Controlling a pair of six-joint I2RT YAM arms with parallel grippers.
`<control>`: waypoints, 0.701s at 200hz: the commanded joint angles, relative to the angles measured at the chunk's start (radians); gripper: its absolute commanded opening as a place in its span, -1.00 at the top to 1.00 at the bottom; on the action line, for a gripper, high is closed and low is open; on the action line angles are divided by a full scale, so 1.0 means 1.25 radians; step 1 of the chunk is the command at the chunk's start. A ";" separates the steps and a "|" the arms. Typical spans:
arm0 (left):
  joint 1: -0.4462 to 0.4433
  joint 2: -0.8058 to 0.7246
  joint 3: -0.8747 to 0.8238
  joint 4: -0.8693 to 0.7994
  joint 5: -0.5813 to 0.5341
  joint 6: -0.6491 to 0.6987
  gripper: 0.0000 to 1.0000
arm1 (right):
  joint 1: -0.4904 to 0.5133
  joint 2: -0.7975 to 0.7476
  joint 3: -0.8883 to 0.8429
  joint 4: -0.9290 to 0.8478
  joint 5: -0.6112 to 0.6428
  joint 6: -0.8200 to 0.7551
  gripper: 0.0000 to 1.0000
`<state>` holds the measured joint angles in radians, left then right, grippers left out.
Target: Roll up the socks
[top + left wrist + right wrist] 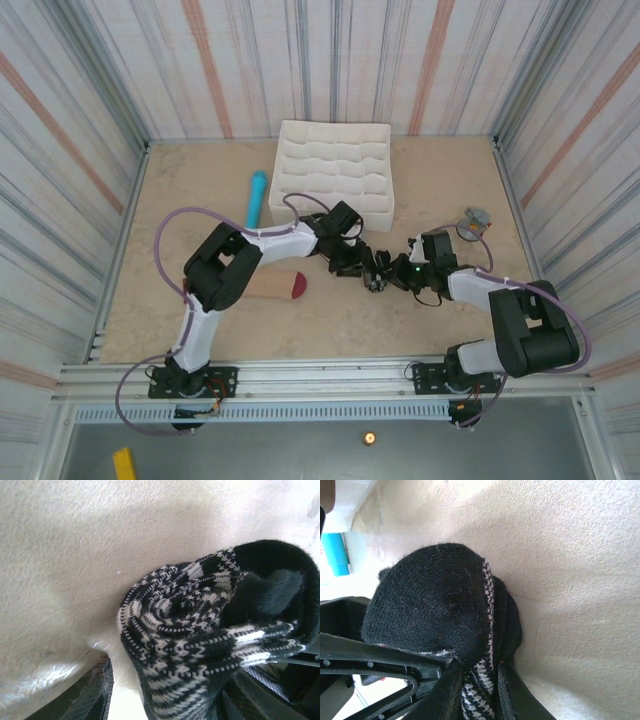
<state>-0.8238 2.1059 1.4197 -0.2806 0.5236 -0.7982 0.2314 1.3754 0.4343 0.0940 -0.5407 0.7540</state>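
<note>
The black sock, patterned with white, lies rolled into a coil on the table between my two grippers. My left gripper stands open around the roll, with a strip of bare table between its left finger and the fabric. My right gripper is shut on a fold of the black sock at its plain dark end. In the top view the left gripper and right gripper meet at the table's middle. The beige sock, maroon at its toe, lies flat to the left, partly under the left arm.
A light-blue cylinder lies at the back left beside a white padded tray. A small grey object sits at the right near the wall. Striped walls close in the table on three sides.
</note>
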 commanded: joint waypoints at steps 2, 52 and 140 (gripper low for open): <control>0.013 -0.035 -0.065 0.011 -0.009 -0.045 -0.06 | 0.011 0.013 -0.011 -0.132 0.073 -0.013 0.63; 0.015 -0.067 -0.126 0.106 -0.001 -0.069 0.27 | 0.019 0.012 0.001 -0.154 0.086 -0.014 0.60; 0.015 -0.041 -0.099 0.039 -0.014 -0.047 1.00 | 0.033 0.012 0.013 -0.142 0.050 0.012 0.33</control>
<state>-0.8169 2.0449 1.2896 -0.1112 0.5507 -0.8833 0.2638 1.3735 0.4633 0.0334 -0.5190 0.7544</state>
